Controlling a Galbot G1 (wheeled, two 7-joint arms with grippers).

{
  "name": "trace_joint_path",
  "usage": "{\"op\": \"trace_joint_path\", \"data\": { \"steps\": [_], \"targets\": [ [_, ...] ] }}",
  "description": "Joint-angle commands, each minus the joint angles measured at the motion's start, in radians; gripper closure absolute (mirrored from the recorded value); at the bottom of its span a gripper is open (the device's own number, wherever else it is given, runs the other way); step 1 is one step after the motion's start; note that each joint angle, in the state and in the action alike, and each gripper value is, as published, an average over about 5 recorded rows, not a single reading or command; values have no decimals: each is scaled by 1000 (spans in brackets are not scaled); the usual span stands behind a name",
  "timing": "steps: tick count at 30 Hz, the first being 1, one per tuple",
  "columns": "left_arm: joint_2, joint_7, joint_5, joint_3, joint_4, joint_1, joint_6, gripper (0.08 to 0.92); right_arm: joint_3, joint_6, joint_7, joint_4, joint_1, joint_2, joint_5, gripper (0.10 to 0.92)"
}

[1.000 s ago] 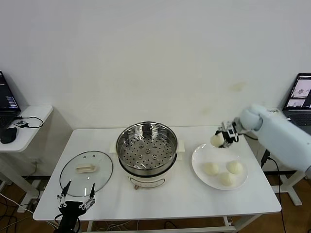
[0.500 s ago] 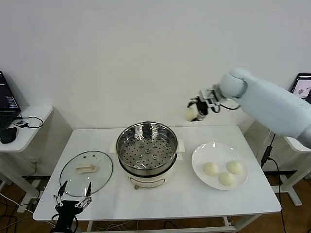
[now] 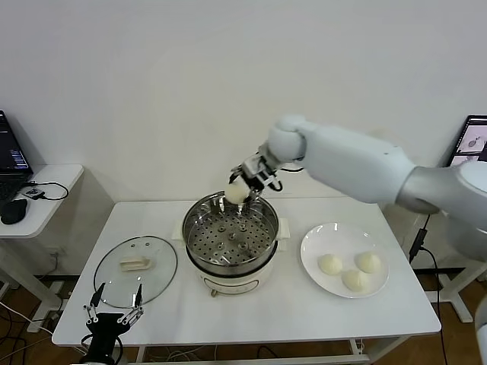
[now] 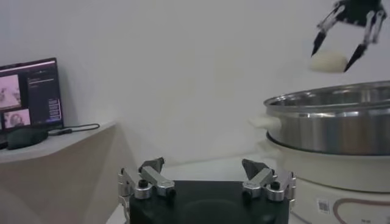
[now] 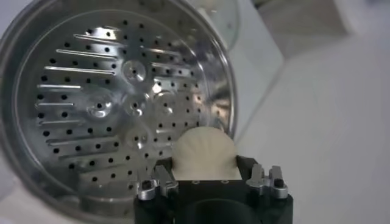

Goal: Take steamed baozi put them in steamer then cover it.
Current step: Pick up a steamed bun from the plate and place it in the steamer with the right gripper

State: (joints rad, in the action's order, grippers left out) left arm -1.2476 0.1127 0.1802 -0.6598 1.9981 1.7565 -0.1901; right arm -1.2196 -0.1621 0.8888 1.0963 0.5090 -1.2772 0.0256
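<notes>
Baozi [image 3: 236, 195] number 1 hangs above the steamer's [image 3: 230, 234] far rim, pinched in the right gripper [image 3: 245, 185]. 3 more [image 3: 330, 264] sit on the plate [image 3: 316, 242] (lid [image 3: 135, 267] lies left). Left gripper [image 3: 114, 313] waits open near the table's front edge.

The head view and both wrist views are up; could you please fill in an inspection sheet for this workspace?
Surface: white table, holding everything below.
Steamer: uncovered, perforated tray bare.
Carried baozi: in the right gripper, above the steamer's far rim.
Plate: three baozi on it, right of the steamer.
Cover: flat on the table, left of the steamer, handle up.
Clutter: nothing seen.
Left gripper: open, idle at the table's near left edge, below the cover.
Cables: one on the left side table; more on the floor beneath.
Surroundings: laptops at both edges, white wall behind.
</notes>
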Motion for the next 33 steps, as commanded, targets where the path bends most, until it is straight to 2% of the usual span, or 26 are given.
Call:
{"op": "trace_joint_path", "data": {
  "steps": [1, 12, 25, 28, 33],
  "targets": [
    [-6, -1, 6, 0, -4, -8, 4, 177, -75, -188, -33, -40, -23, -83, -191, 363],
    [-5, -2, 7, 0, -4, -14, 7, 177, -52, -285, -96, -123, -83, -102, -360, 355],
    [-5, -1, 5, -1, 9, -6, 4, 177, -17, -312, -132, -199, -112, -131, -418, 355],
    [-6, -1, 2, -1, 17, -1, 5, 177, -9, -314, -140, -212, -114, -134, -420, 332],
    [-7, 0, 1, -4, 28, 6, 8, 177, -4, -298, -124, -185, -96, -113, -362, 226]
  ]
}}
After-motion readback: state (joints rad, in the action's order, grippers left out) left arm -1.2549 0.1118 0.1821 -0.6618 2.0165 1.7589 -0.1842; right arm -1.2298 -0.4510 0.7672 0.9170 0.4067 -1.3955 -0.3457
